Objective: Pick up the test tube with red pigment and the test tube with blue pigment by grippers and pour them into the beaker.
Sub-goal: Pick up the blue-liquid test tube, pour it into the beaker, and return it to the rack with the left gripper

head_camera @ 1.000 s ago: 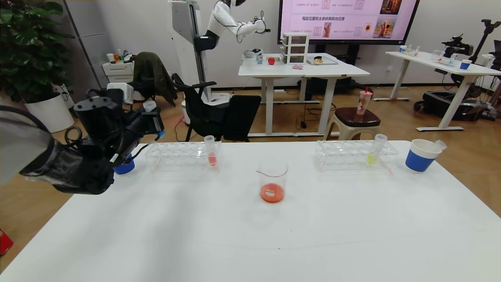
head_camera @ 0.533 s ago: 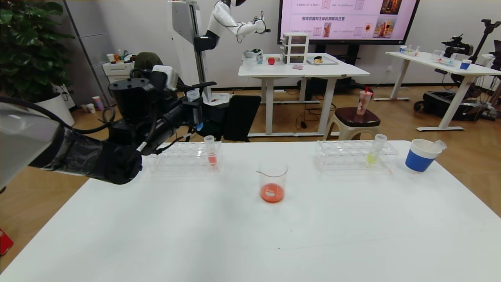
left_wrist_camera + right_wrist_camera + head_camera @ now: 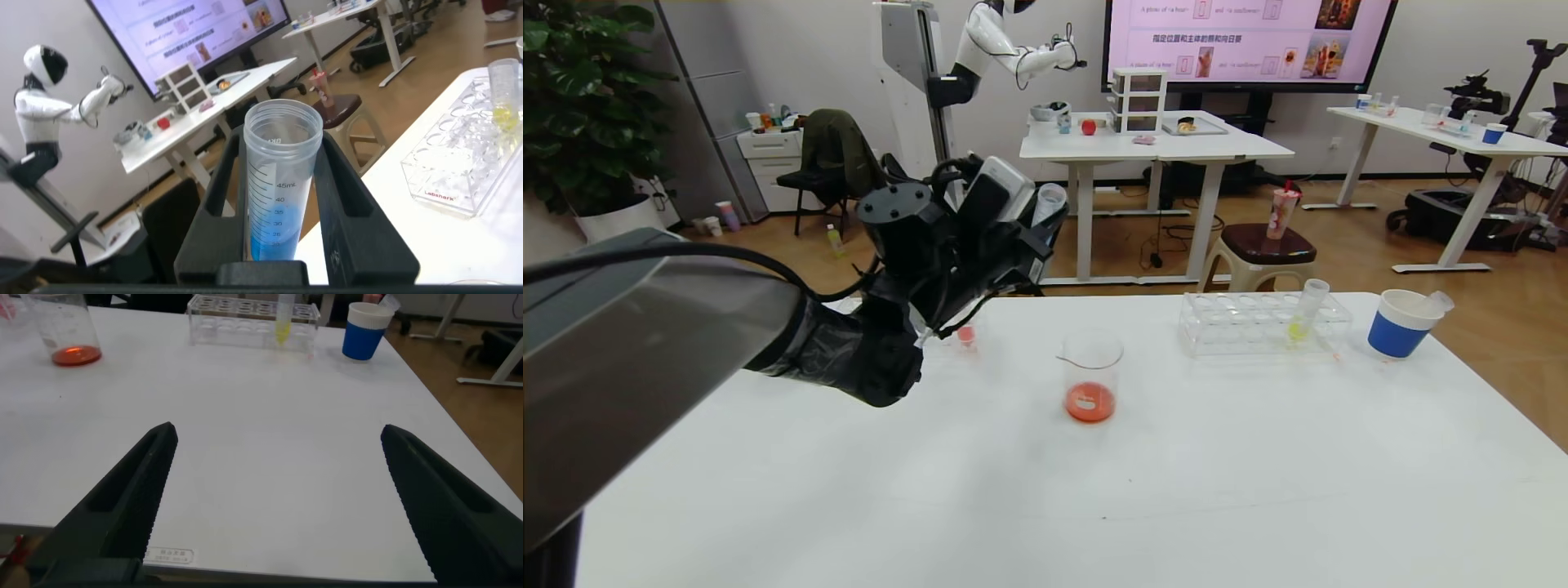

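Observation:
My left gripper (image 3: pixel 1036 233) is shut on the test tube with blue pigment (image 3: pixel 1047 202) and holds it in the air, left of and above the beaker (image 3: pixel 1091 376). In the left wrist view the tube (image 3: pixel 276 192) stands between the black fingers (image 3: pixel 353 212), with blue liquid at its bottom. The beaker stands at mid-table with orange-red liquid in it. No tube with a deep red tip shows. My right gripper (image 3: pixel 278 431) is open and empty, low over the table's near part; the beaker (image 3: pixel 67 331) lies far from it.
A tube with salmon liquid (image 3: pixel 965 335) peeks out behind my left arm. A clear rack (image 3: pixel 1241 325) at the right holds a yellow-green tube (image 3: pixel 1303 314). A blue-banded paper cup (image 3: pixel 1398 325) with an empty tube stands at the far right.
My left arm has swung right and upward from the table's left edge towards the beaker, carrying the blue tube. It now hides the left rack.

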